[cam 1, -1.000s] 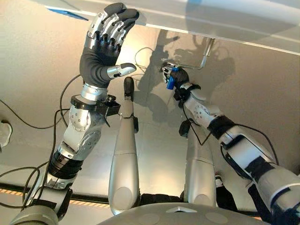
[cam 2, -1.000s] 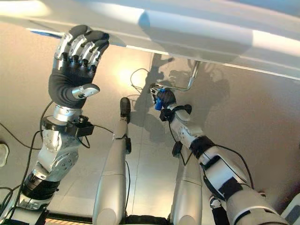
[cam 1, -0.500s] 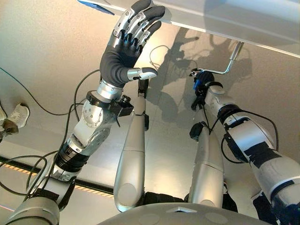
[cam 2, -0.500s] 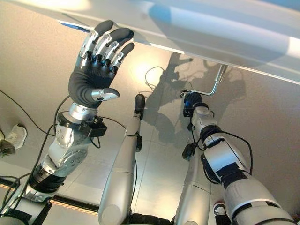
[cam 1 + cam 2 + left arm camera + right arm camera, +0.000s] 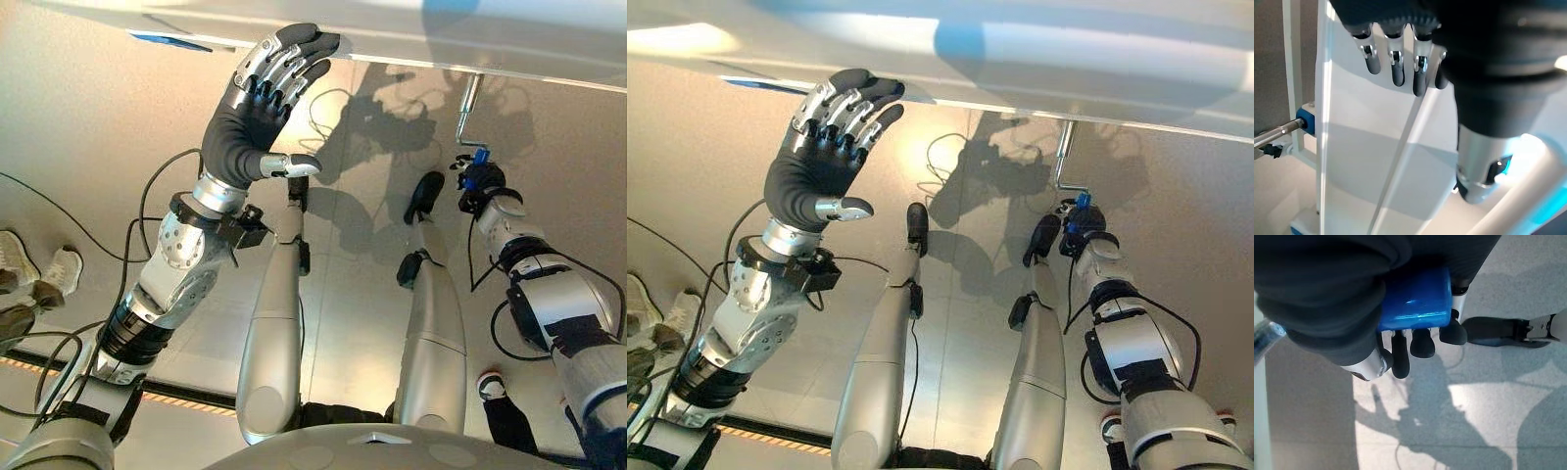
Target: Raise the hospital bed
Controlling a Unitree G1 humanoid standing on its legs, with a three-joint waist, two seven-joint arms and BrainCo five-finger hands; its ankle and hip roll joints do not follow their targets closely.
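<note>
The left robot hand is spread flat, its straight fingers held in the air short of the pale, smooth footboard panel of the hospital bed, which runs across the far side of the scene. The right robot hand is curled tightly round the blue plastic grip of the bent silver metal crank, which hangs from the underside of the bed at far right.

Failure risks, as judged:
- Grip slip. The blue grip is smooth and short; if the curled fingers relax as the crank passes through the low part of its circle, the grip may escape and the turn will be lost.
- Wrist strain. The crank arm is offset from its shaft; driving it with a stiff wrist could bind the rotation or pull the shaft sideways.
- No bracing. The left robot hand touches and holds nothing, so it gives no balance support.
- Wrong direction. Turning the opposite way would lower the bed, not raise it.

Item count:
- Hospital bed: one.
- Crank: one, with one blue grip.
- Robot hands: two.
- A person's shoes on the floor at left: at least two.
</note>
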